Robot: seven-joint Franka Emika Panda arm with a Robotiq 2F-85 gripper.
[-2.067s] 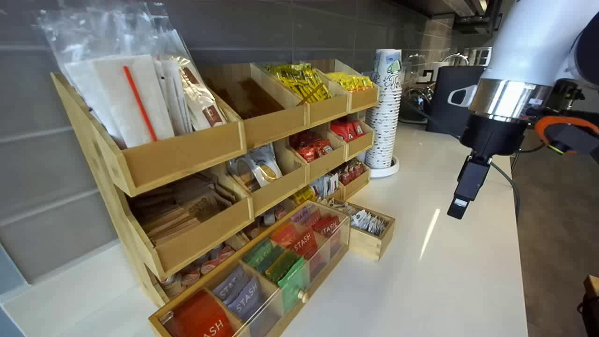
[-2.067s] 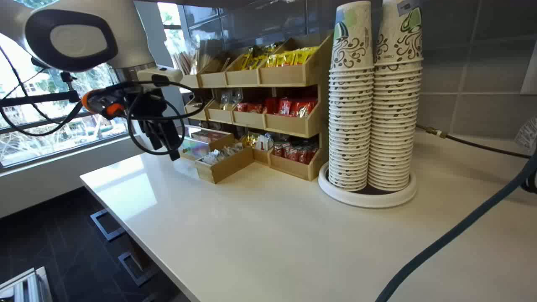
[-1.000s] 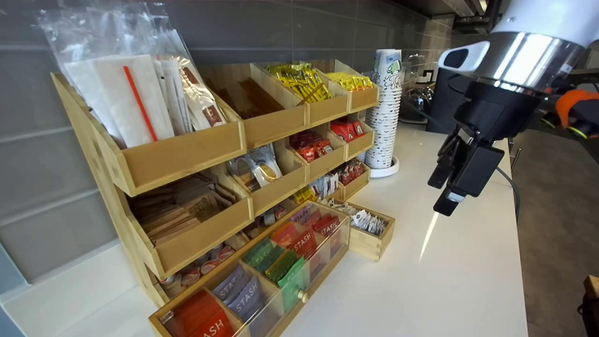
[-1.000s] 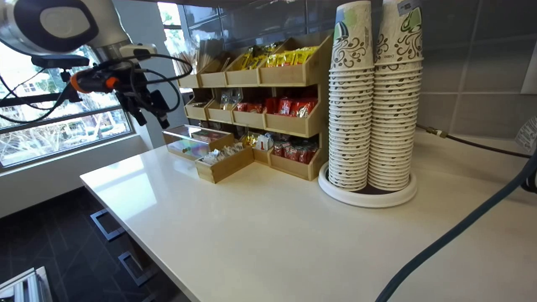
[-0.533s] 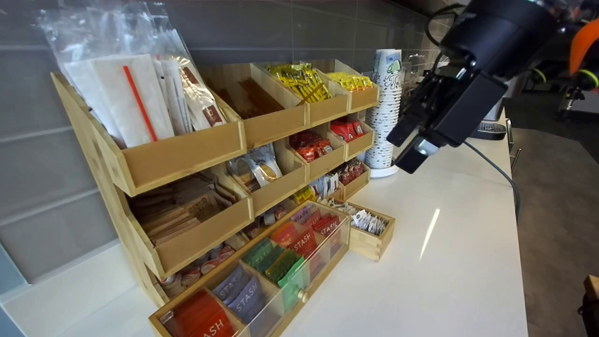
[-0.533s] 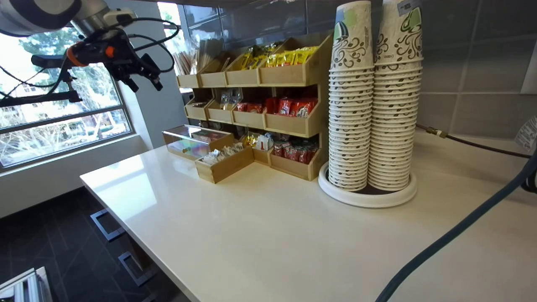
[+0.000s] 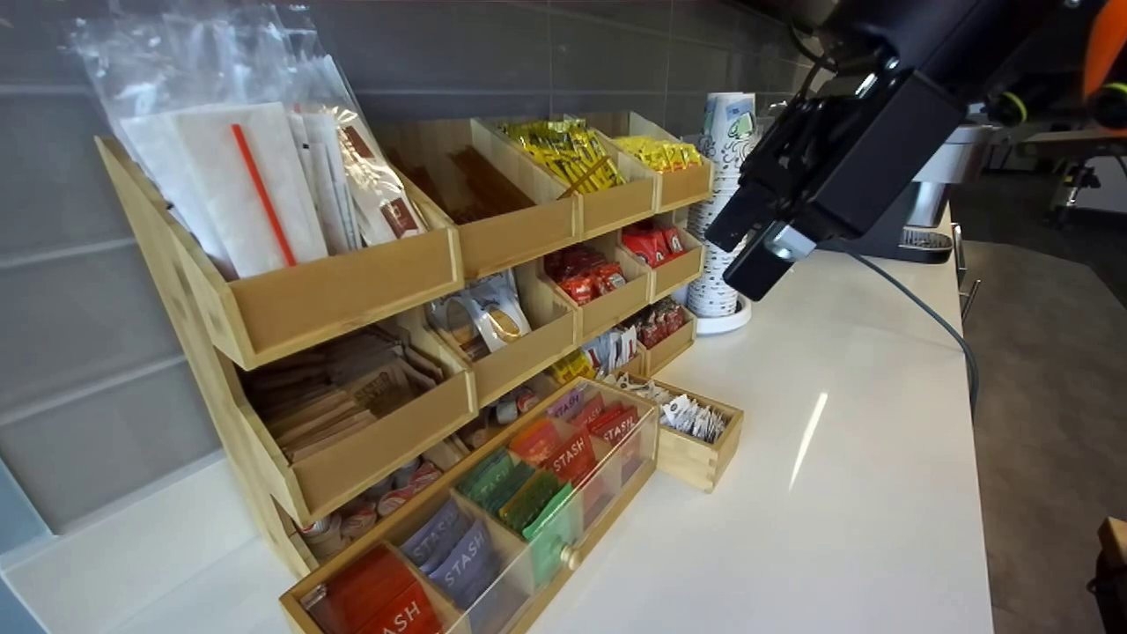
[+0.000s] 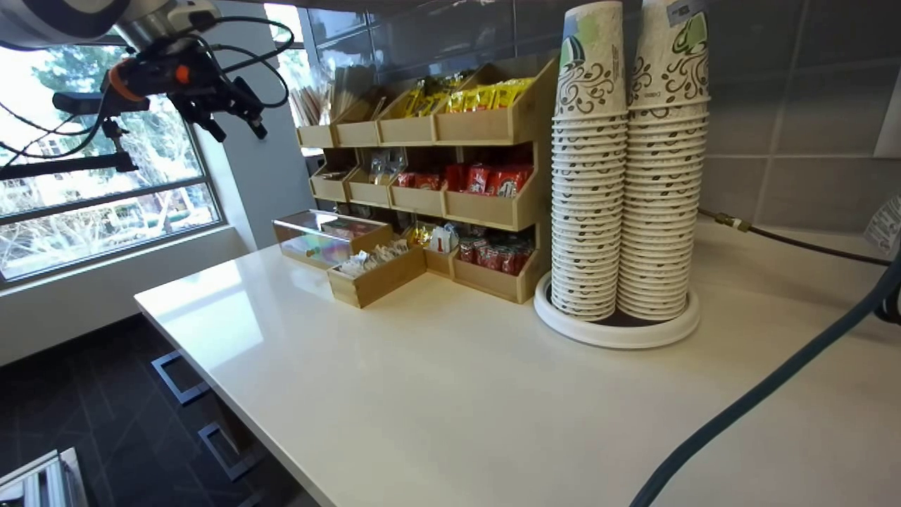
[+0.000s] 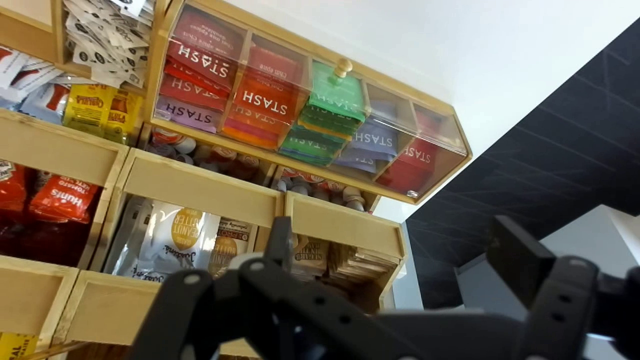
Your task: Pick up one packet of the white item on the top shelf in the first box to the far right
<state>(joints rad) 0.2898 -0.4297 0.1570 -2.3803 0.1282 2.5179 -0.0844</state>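
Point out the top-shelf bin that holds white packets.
The end bin, farthest from the paper cups: tall white packets stand there; two others hold yellow packets, another brown sticks.

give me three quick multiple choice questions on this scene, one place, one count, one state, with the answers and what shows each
1. Where are the tall white packets?
A. In the clear-lidded tea box
B. In a top-shelf bin
C. Loose on the counter

2. How many cup stacks stand on the round white tray?
A. One
B. Four
C. Two

3. What state is the gripper in?
A. Open, holding nothing
B. Shut on a packet
C. Shut, holding nothing

1: B, since they rise above that bin's front wall in an exterior view.
2: C, since an exterior view shows two stacks side by side.
3: A, since the wrist view shows the fingers wide apart with nothing gripped between them.
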